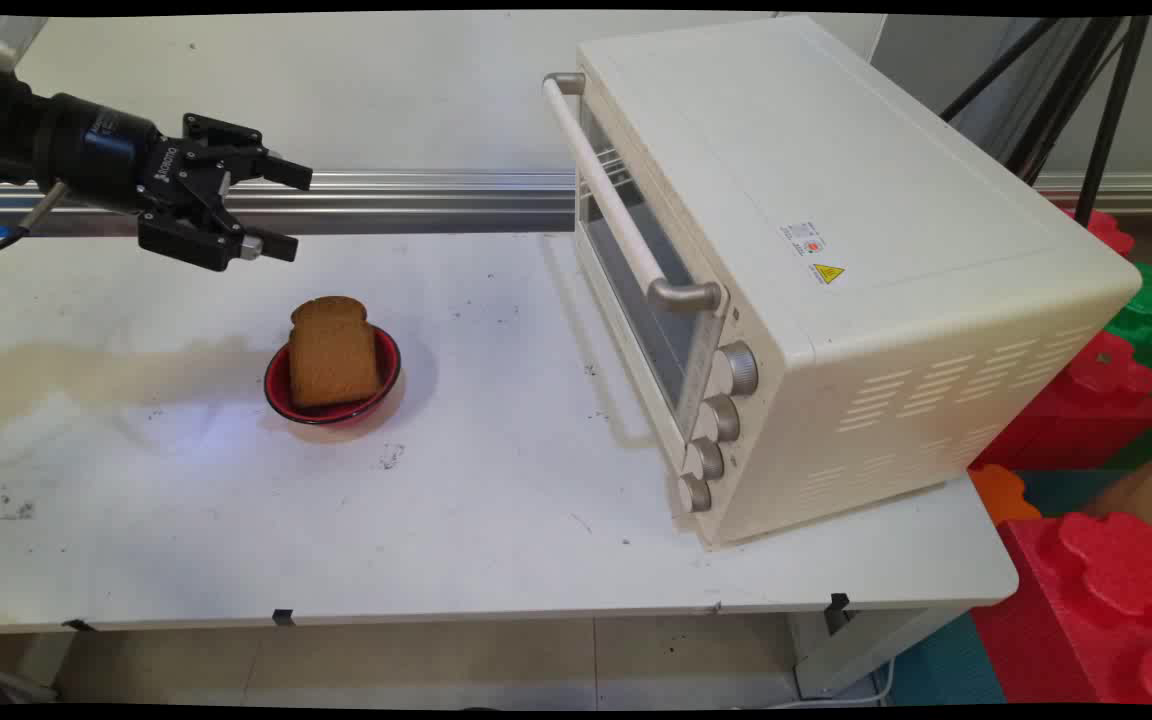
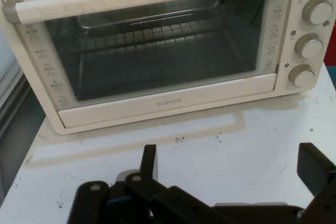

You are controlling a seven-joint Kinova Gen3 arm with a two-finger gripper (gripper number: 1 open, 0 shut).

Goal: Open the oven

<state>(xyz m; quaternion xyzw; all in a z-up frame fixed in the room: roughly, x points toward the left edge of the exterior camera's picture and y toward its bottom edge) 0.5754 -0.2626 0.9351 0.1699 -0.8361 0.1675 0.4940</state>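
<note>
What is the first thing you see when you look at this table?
A big cream toaster oven fills the table's right side, its glass door shut. Left of it, a slice of brown bread leans in a small red bowl. The black gripper hangs open above, empty.

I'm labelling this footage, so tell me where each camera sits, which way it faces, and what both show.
Main view: fixed above the table's near side, looking down across it to the wall; shows the toaster oven, the bread slice in a red bowl, and the open gripper entering from upper left.
Hand view: on the hand, looking along the gripper at the oven's closed glass door; linkage and fingers rise from the bottom.
Shared: oven, table, gripper.
</note>
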